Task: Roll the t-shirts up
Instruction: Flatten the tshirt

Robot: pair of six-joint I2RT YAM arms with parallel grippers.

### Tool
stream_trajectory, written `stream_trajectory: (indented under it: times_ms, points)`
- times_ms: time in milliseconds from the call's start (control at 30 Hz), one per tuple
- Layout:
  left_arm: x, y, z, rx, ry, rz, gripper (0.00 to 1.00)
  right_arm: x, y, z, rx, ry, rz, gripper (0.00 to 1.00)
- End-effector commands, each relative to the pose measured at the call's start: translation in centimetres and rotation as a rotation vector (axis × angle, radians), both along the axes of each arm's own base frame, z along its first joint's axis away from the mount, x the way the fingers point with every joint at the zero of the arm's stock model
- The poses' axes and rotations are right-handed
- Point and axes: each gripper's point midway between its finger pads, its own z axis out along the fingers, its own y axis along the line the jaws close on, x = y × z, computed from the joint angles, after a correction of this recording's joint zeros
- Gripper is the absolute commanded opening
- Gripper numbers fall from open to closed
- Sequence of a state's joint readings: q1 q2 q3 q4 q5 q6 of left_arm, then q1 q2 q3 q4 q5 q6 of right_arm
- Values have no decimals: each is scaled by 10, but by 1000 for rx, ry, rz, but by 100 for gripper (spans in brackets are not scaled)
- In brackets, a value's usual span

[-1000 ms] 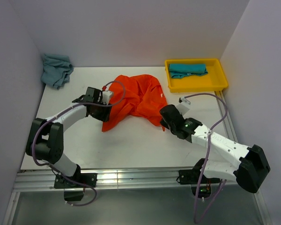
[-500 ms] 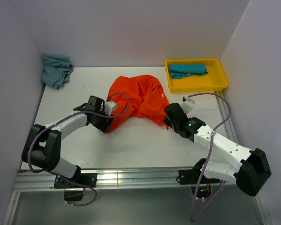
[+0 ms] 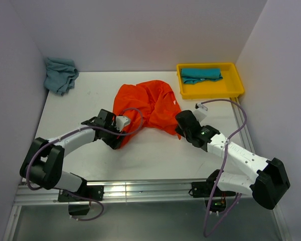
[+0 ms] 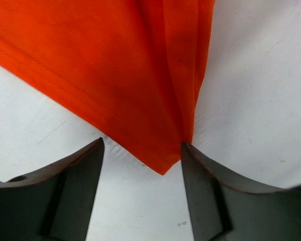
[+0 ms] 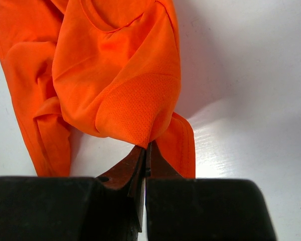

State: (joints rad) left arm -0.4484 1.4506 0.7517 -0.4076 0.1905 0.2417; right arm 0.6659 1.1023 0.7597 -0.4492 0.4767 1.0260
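A bright orange-red t-shirt [image 3: 146,103] lies crumpled mid-table. My left gripper [image 3: 120,140] is open at the shirt's near-left corner. In the left wrist view that pointed corner [image 4: 160,160] lies flat on the table between the two dark fingers [image 4: 65,191] of the left gripper [image 4: 142,143], touching neither. My right gripper [image 3: 178,131] is shut on the shirt's near-right edge; the right wrist view shows a fold of orange cloth [image 5: 135,110] pinched at the tips of the right gripper [image 5: 146,146]. A teal t-shirt [image 3: 201,74] lies folded in a tray. A grey-blue t-shirt [image 3: 60,74] is bunched at the far left.
The yellow plastic tray [image 3: 236,86] stands at the far right corner. Walls close in the table at the back and on both sides. A metal rail [image 3: 140,190] runs along the near edge by the arm bases.
My left gripper has slid nearer and to the right along the shirt's left side to its corner, opening wider. The shirt's left part has bunched in. The right gripper has edged slightly to the right.
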Motion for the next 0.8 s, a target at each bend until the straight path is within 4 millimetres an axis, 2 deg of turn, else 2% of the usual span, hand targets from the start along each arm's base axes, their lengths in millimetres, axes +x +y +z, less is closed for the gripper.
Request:
stream_trajectory:
  times_ms: [0, 167, 300, 633, 767]
  points:
    - [10, -6, 23, -49, -103, -12, 70, 7, 0, 4, -2, -21, -6, 0]
    - [13, -8, 45, -86, -184, -21, 73, 6, 0, 2, -3, -17, -6, 0]
    - [7, -12, 47, -103, -171, -55, 74, 7, -1, 4, -2, -20, -8, 0]
    - [-11, -19, 26, -47, -140, -129, 70, 7, 0, 4, -2, -15, -7, 0]
    - [-14, -20, 16, -6, -147, -135, 63, 7, 0, 5, -4, -15, -7, 0]
